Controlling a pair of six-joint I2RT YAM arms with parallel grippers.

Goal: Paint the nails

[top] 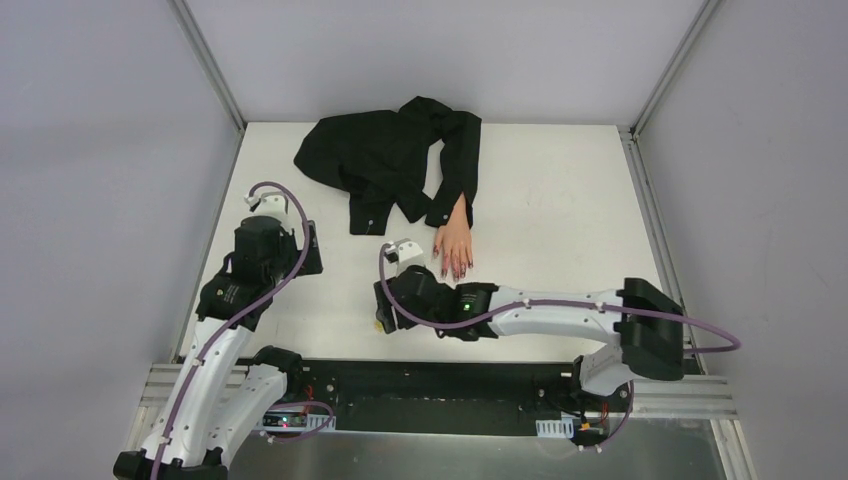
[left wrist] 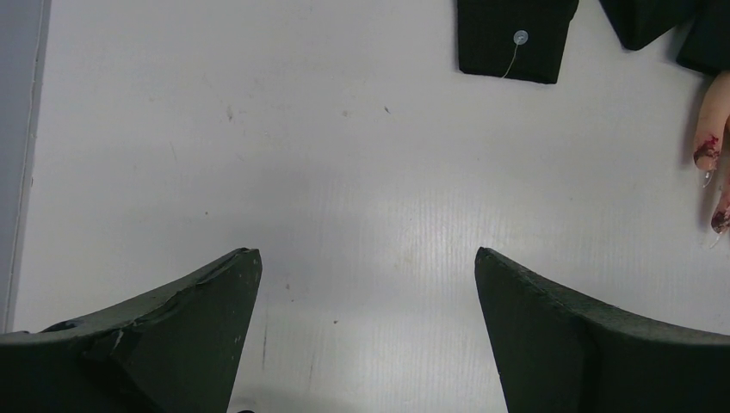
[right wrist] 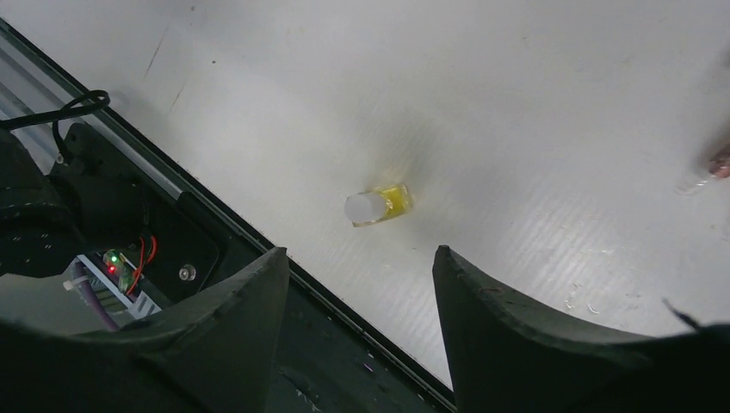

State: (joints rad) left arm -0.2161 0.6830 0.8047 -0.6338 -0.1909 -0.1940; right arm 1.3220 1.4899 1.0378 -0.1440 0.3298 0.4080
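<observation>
The pale mannequin hand [top: 457, 235] lies flat mid-table, its black sleeve [top: 458, 165] running back to a crumpled shirt. Its dark red nails [top: 455, 268] point toward the arms; two smeared nails [left wrist: 708, 151] show at the right edge of the left wrist view. A small yellowish polish bottle [right wrist: 380, 206] with a white cap lies on its side near the table's front edge, just ahead of my right gripper [right wrist: 360, 251], which is open with nothing between its fingers. My left gripper [left wrist: 366, 254] stands wide open over bare table, left of the hand.
The black shirt [top: 385, 160] is bunched at the back of the table, one buttoned cuff [left wrist: 516, 39] nearest my left gripper. The table's front edge and a dark rail with wiring [right wrist: 120, 267] lie close by my right gripper. Grey walls enclose the table.
</observation>
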